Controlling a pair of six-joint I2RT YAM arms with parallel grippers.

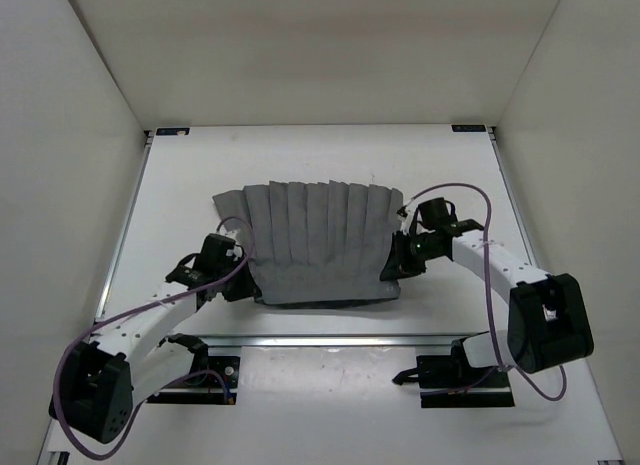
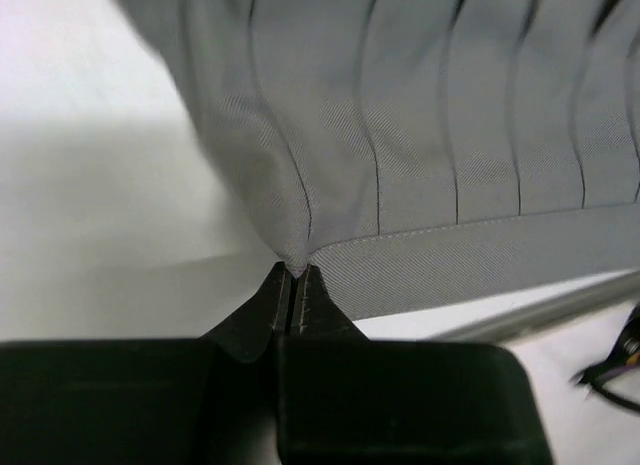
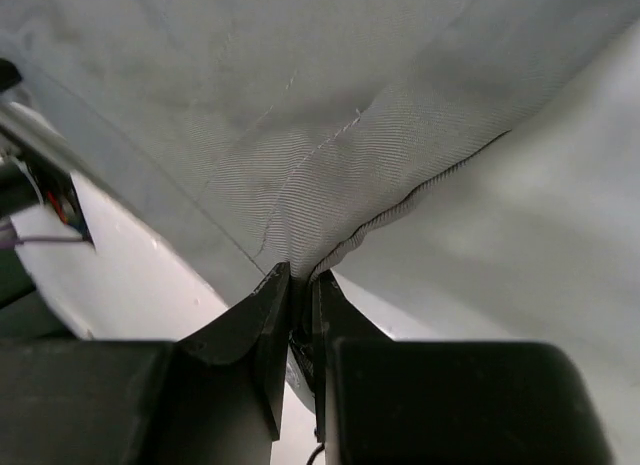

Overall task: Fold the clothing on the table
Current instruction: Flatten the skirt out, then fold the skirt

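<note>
item: clothing [image 1: 315, 240]. a grey pleated garment is lying spread across the middle of the table [image 1: 330, 155]. its lengthwise pleats are fanning out toward the far side, and its narrower hemmed edge is sitting toward the arms, near the metal rail [image 1: 330, 339]. in the top view a dark shadow is showing under that near edge, so the edge appears to be lifting off the surface.

item: left gripper [image 2: 293, 275]. its jaws are pressing together on the near left corner of the clothing. in the left wrist view the cloth is bunching to a point between the tips and rising away from them, with the stitched hem band running off to the right.

item: right gripper [image 3: 300, 285]. its jaws are standing almost together and clamping a fold of the clothing at the near right corner. a seam and a cloth edge are converging into the narrow gap between them.

item: purple cables [image 1: 475, 200]. these are looping along both arms, which are reaching in from either side of the garment.

item: white walls [image 1: 300, 45]. these are enclosing the table on the left, far and right sides.
</note>
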